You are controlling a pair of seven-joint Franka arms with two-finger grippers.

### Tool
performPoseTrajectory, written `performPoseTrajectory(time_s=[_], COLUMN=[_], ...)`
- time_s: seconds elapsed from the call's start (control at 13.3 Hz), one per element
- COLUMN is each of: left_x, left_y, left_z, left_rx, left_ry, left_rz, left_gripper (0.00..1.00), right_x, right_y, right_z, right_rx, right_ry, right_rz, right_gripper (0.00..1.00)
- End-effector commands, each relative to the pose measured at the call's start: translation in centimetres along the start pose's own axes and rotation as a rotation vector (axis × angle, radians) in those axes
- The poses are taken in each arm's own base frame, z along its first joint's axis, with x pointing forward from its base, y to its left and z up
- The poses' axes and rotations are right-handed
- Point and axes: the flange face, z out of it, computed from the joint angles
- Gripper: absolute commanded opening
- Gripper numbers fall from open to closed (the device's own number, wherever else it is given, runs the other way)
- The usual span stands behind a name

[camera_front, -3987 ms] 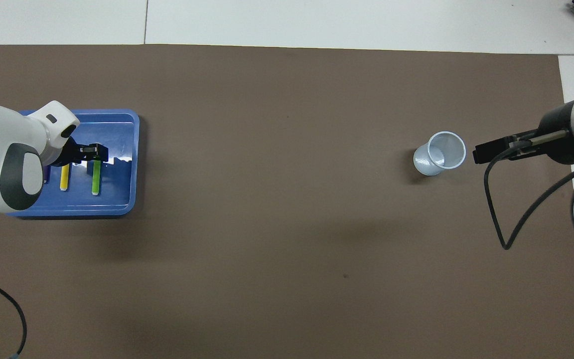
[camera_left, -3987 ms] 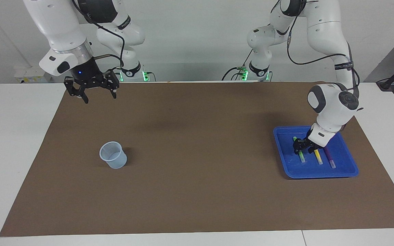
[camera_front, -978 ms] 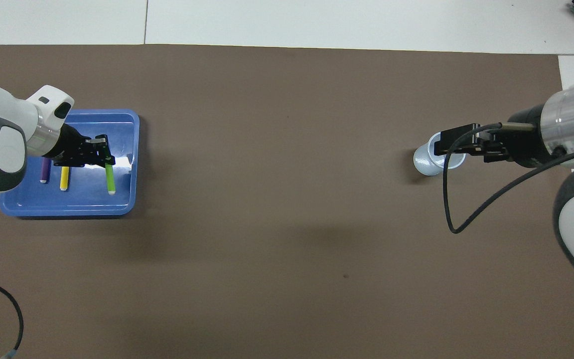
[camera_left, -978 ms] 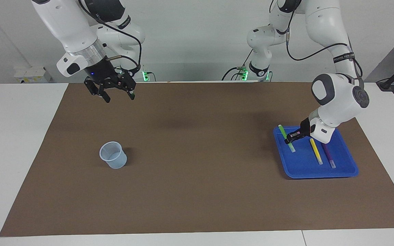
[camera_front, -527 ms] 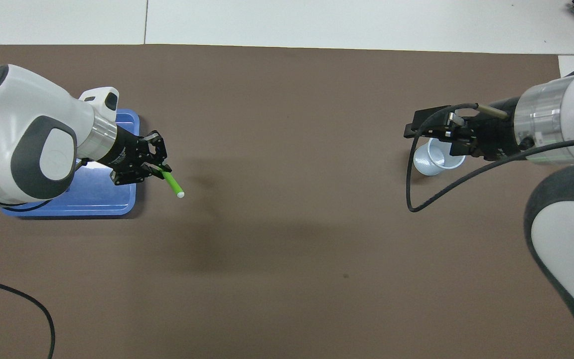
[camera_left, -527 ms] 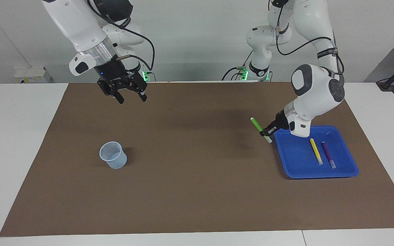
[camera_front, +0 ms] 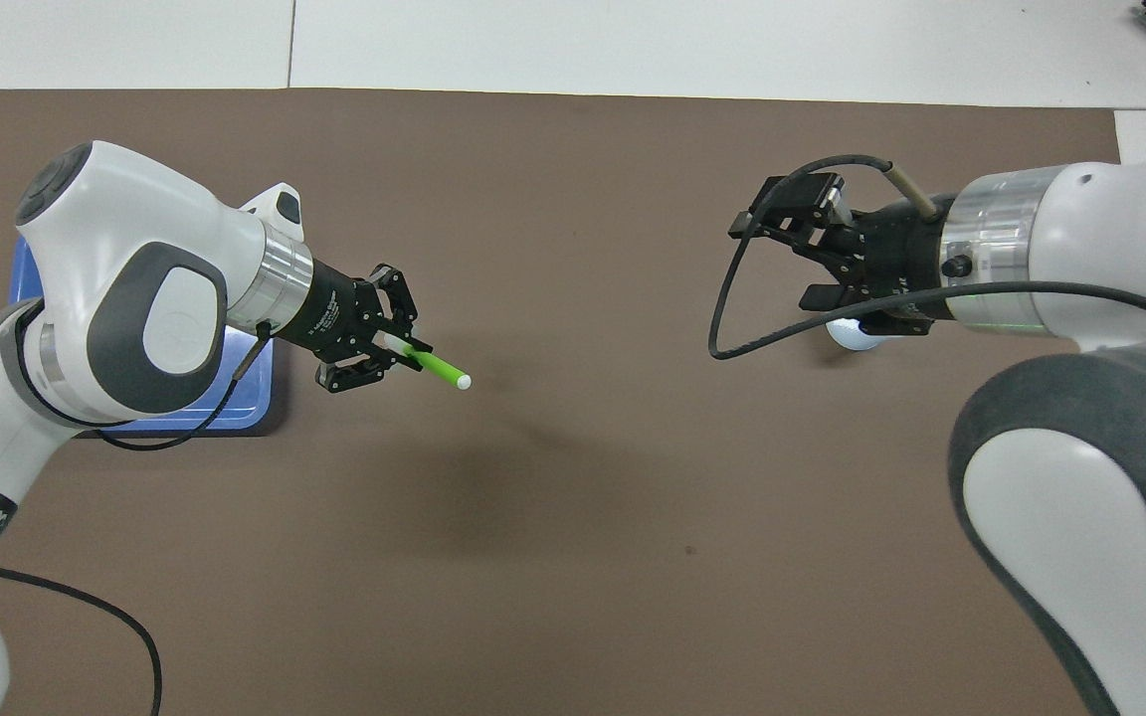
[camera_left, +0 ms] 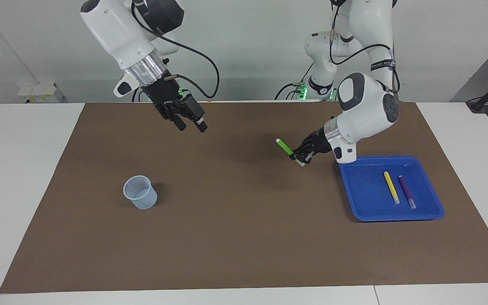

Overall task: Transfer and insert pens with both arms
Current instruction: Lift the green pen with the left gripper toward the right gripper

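Moved since earlier: both arms have swung in toward the middle of the table; the green pen has left the blue tray and now hangs over the brown mat.

Facing view
- left pincer (camera_left: 302,153): up in the air over the mat, just off the tray's edge toward the right arm's end, fingertips clamped on the green pen.
- green pen (camera_left: 285,147): tilted, one end pointing up and toward the right arm, its pale end down at the pincer.
- blue tray (camera_left: 364,199): on the mat at the left arm's end of the table.
- yellow pen (camera_left: 391,187): lying flat in the tray.
- purple pen (camera_left: 406,191): lying just beside the yellow pen, apart from it, on the side toward the left arm's end.
- right pincer (camera_left: 190,126): raised over bare mat, fingers spread wide, holding nothing.
- cup (camera_left: 140,192): pale, upright, on the mat toward the right arm's end, well apart from the tray.

Overhead view
- left pincer (camera_front: 389,350): closed on the pen.
- green pen (camera_front: 439,369): sticks out toward the right arm.
- right pincer (camera_front: 794,249): fingers apart; it hides most of the cup (camera_front: 854,335).
- blue tray (camera_front: 245,398): largely covered by the left arm.
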Motion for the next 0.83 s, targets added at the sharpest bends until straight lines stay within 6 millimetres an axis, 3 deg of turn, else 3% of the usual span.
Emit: performPoseTrajectory(time_s=[0.0, 0.15, 0.38, 0.75], left_x=[-3.0, -5.6, -8.6, -10.1], left_y=[0.6, 1.5, 2.4, 2.7], left_z=[1.3, 2.8, 4.7, 5.1], left_rx=[-0.047, -0.093, -0.146, -0.179], left_ry=[-0.036, -0.048, -0.078, -0.165], left_rz=[-0.108, -0.190, -0.260, -0.350], left_gripper=[0.00, 0.00, 0.00, 0.00], right_x=[-1.0, -0.6, -3.0, -3.8], right_y=[0.0, -0.1, -1.3, -0.8], right_z=[2.4, 3.6, 4.8, 5.9], right_rx=[0.029, 0.041, 0.045, 0.029], right_ry=[0.003, 0.004, -0.035, -0.049], right_rz=[0.028, 0.057, 0.031, 0.017], right_gripper=[1.00, 1.00, 1.00, 1.00])
